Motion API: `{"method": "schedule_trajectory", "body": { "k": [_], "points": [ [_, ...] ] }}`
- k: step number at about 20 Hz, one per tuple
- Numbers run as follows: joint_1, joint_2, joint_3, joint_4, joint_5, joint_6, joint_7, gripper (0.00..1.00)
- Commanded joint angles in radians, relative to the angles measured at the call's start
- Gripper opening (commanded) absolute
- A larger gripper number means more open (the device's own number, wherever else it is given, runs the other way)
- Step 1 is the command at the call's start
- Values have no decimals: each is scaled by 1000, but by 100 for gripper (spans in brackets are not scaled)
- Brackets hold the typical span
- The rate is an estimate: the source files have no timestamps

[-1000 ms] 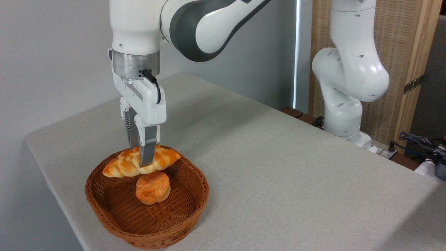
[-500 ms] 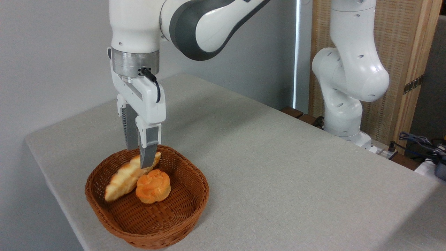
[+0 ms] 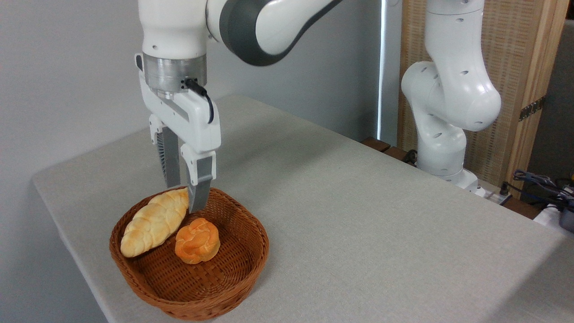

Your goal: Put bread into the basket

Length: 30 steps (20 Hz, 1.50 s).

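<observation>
Count: 1 basket (image 3: 193,287), oval brown wicker, at approx 7 o'clock on the table (image 3: 358,215). Inside it, 2 bread items: 1 long braided bread (image 3: 152,223) at approx 10 o'clock in the basket, 1 small round knotted bun (image 3: 197,240) near centre, just beside the loaf. 1 table, grey top. 1 robot arm (image 3: 448,89), white w/ grey joints, base at approx 3 o'clock off the table edge. 1 gripper (image 3: 184,197) w/ 2 fingers, both in view, over the basket's 12 o'clock rim. 1 bundle of cables (image 3: 540,184) at far 3 o'clock; no. of separate cables can't be told. 1 woven screen w/ wood frame (image 3: 515,67) at approx 2 o'clock behind the arm.
</observation>
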Motion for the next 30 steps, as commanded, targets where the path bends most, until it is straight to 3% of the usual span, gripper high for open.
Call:
{"method": "schedule_trajectory", "body": {
  "k": [1, 9, 17, 30],
  "points": [
    [-5, -4, 33, 52, -15, -109, -13, 100],
    [-5, 1, 52, 175, -41, -301, -17, 100],
    [-5, 16, 72, 255, -39, -398, -31, 100],
    [-7, 13, 95, 263, -39, -407, 23, 100]
  ]
}}
